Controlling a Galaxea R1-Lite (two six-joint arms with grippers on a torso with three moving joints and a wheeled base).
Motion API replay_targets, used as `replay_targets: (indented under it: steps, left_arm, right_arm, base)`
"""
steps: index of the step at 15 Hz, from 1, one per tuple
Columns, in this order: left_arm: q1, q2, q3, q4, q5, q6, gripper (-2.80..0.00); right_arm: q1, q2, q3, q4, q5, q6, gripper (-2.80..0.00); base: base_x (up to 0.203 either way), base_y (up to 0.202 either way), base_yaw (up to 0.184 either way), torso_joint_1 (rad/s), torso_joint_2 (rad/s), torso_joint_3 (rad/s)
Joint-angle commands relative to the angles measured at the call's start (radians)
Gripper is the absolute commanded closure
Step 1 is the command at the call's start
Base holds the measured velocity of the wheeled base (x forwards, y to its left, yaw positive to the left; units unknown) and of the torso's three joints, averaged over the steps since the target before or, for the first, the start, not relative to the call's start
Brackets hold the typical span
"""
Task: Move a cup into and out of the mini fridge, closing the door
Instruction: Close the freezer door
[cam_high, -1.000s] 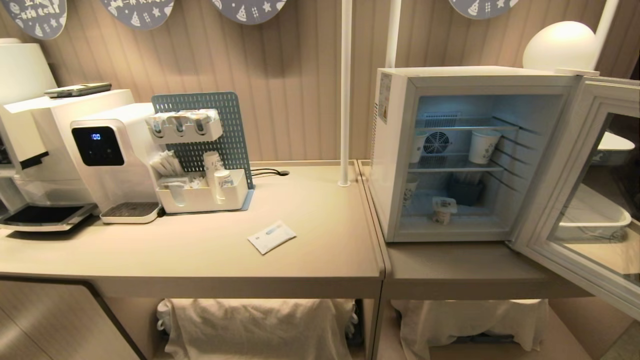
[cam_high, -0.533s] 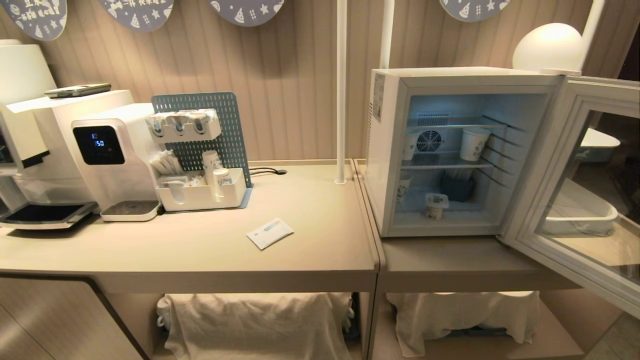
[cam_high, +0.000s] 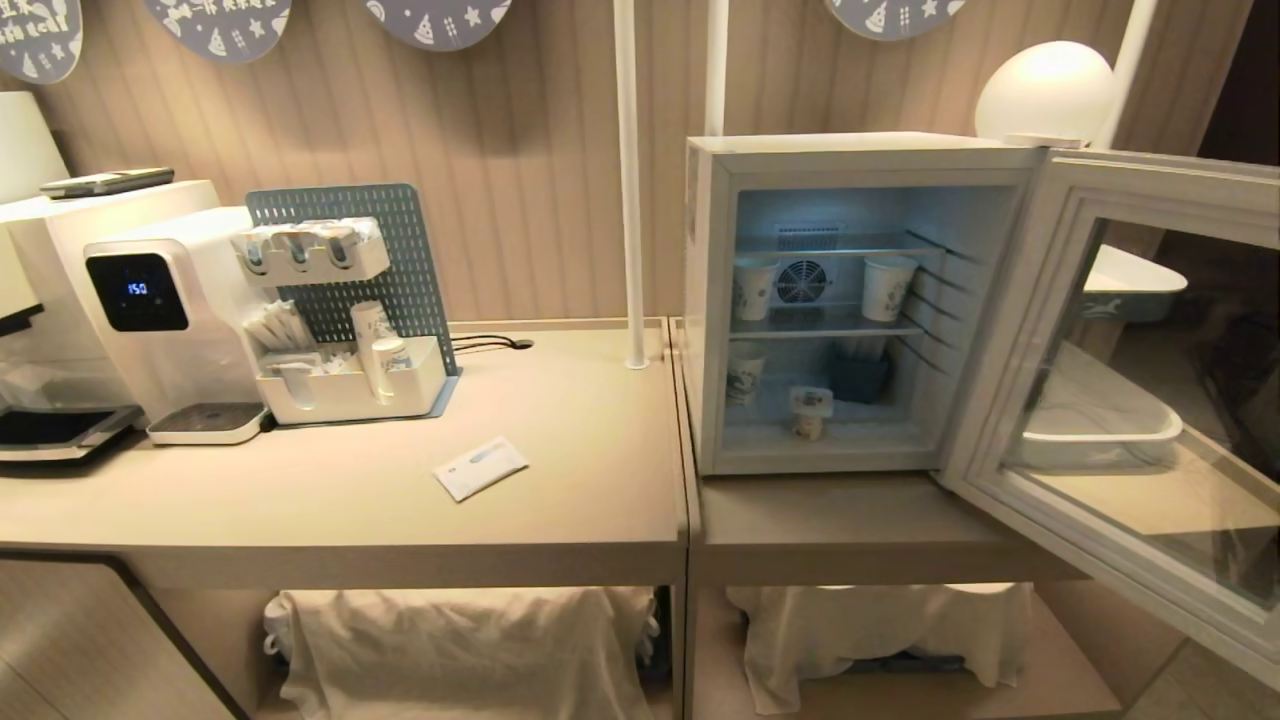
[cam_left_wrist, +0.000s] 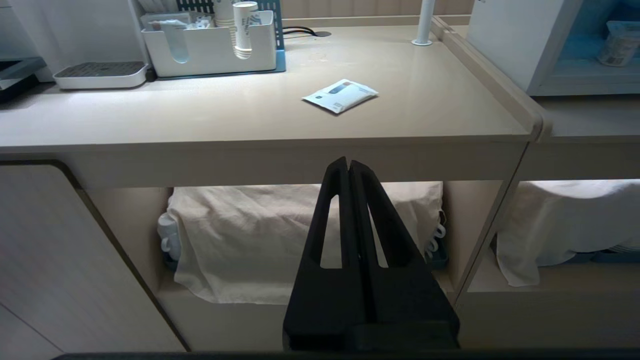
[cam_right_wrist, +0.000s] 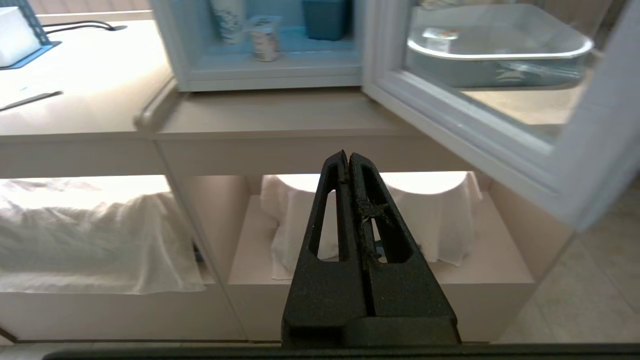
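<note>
White inside and lit pale blue, the mini fridge (cam_high: 850, 310) stands on the lower right-hand worktop (cam_high: 840, 525) with the door (cam_high: 1120, 380) swung wide to the right, its glass pane showing a shallow tray (cam_high: 1100, 425) beyond. On the fridge floor, toward the front, sits the cup (cam_high: 808, 411) — squat, foil-lidded, upright — with a taller paper cup (cam_high: 742, 372) to its left and a dark blue bin (cam_high: 860, 378) behind it to the right. Two more paper cups (cam_high: 888, 287) stand on the wire shelf above, either side of the round fan (cam_high: 803, 282). Neither arm shows in the head view. The left end effector (cam_left_wrist: 348, 162) hangs low before the edge of the left worktop (cam_left_wrist: 250, 120), fingers pressed together and holding nothing; a white sachet (cam_left_wrist: 340, 95) lies on that surface, well apart from it. The right end effector (cam_right_wrist: 348, 156) — likewise pinched closed and empty — hangs below the fridge's worktop, in front of a cloth-draped shelf (cam_right_wrist: 370, 220), well short of the cup.
</note>
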Motion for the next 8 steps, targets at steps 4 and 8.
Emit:
replay_targets:
  steps: [4, 8]
  left_arm:
    - [-0.001, 0.000, 0.000, 0.000, 0.000, 0.001, 0.00]
    - [0.000, -0.001, 0.000, 0.001, 0.000, 0.001, 0.00]
  right_arm:
    - [0.000, 0.002, -0.005, 0.011, 0.000, 0.000, 0.00]
    - [0.000, 0.002, -0.006, 0.019, 0.000, -0.002, 0.00]
  base:
    - [0.000, -0.194, -0.002, 0.002, 0.00, 0.001]
    - [0.000, -0.194, 0.000, 0.002, 0.00, 0.003]
